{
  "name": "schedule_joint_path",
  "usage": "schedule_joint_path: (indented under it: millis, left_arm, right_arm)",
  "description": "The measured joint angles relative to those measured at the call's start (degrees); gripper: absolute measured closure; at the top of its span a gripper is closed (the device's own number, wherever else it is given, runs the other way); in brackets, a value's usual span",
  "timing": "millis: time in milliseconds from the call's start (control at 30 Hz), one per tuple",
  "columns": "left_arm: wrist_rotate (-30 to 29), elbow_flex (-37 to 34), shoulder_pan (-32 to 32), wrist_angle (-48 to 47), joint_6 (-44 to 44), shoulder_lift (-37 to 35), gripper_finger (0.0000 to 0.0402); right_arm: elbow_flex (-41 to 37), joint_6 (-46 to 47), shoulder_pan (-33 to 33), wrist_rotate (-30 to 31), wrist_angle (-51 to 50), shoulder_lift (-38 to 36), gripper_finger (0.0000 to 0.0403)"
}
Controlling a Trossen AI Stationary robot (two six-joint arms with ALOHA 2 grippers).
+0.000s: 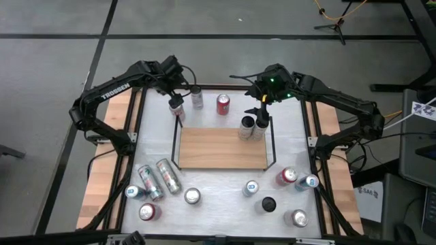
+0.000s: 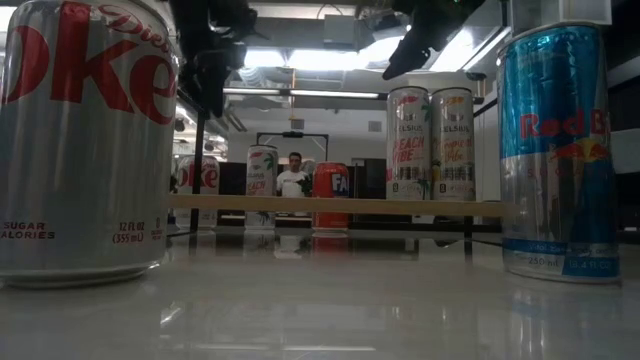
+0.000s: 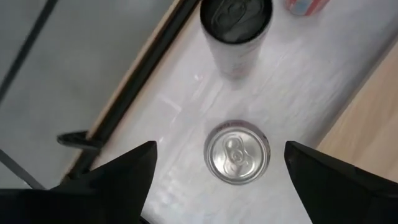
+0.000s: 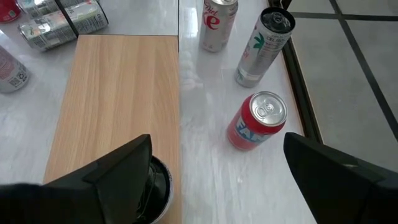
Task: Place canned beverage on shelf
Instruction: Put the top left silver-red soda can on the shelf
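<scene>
L gripper (image 1: pixel 176 102) is above the silver-top can (image 3: pixel 237 152) standing on the white table (image 1: pixel 225 194), just off the shelf's (image 1: pixel 221 150) far-left corner. Fingers spread wide, one each side of the can, nothing held yet. Looks like pre-grasp.

Risks, L to R:
- A dark-top slim can (image 3: pixel 236 28) stands close beyond the target. If the L arm descends off-centre, a finger could clip it and tip it.
- The black rail at the shelf's left end is right beside the target. Lift too low and the can bottom catches the rail on the way over.
- The red can (image 1: pixel 223 104) is near the far edge, apart from both arms; low risk imo.
- Two slim cans (image 1: pixel 252 127) already stand touching each other at the shelf's far-right corner. R gripper (image 1: pixel 262 112) hangs right over them, fingers wide apart, empty. Any drop or sideways drift there knocks one, prob both.
- Rest of the board is bare, so plenty of room to place; keep it away from that pair.
</scene>
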Motion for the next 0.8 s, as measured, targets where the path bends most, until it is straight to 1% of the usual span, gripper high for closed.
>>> schedule_joint_path:
  millis: [133, 367, 800]
  left_arm:
    - [1.72, -1.4, 0.87, -0.02, -2.4, 0.0, 0.0055]
    - [3.97, -4.01, 1.67, 0.4, -2.7, 0.0, 0.0055]
    - [4.16, -10.68, 1.63, 1.78, -3.88, 0.0, 0.0055]
  right_arm:
    - [0.01, 0.0, 0.0, 0.0, 0.01, 0.0, 0.0042]
    - [0.02, 0.0, 0.0, 0.01, 0.0, 0.0, 0.0042]
    - [0.02, 0.0, 0.0, 0.0, 0.0, 0.02, 0.0042]
